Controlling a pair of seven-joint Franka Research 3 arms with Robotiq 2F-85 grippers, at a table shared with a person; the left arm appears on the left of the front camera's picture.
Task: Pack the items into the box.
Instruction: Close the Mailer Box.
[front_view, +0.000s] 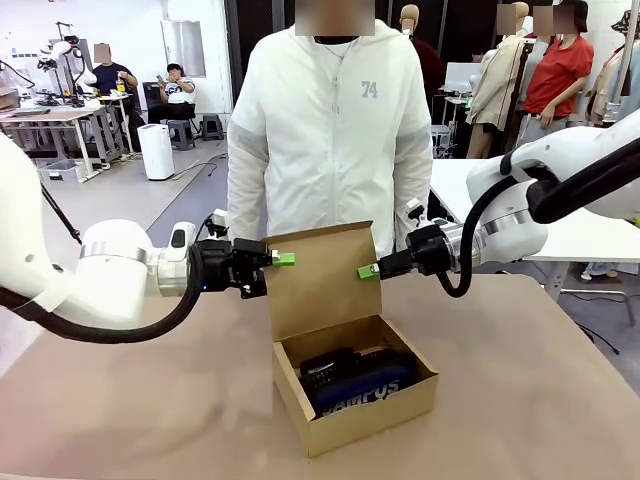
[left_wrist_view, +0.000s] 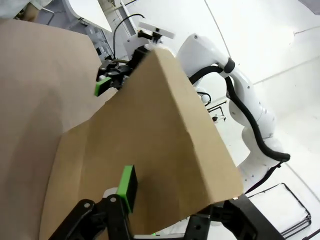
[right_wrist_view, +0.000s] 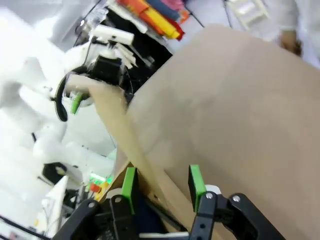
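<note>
The brown cardboard box stands open mid-table with its lid flap upright. Inside lies the navy "CAMPUS" pouch, and a black item, seemingly the stapler, rests on it. My left gripper is at the flap's left edge. In the left wrist view, this gripper straddles the flap, one green pad against its face. My right gripper is at the flap's right edge. The right wrist view shows it open, the flap's edge between its pads.
A person in a white jacket stands close behind the box at the far side of the table. Bare brown tabletop lies left and right of the box. Another white table stands behind my right arm.
</note>
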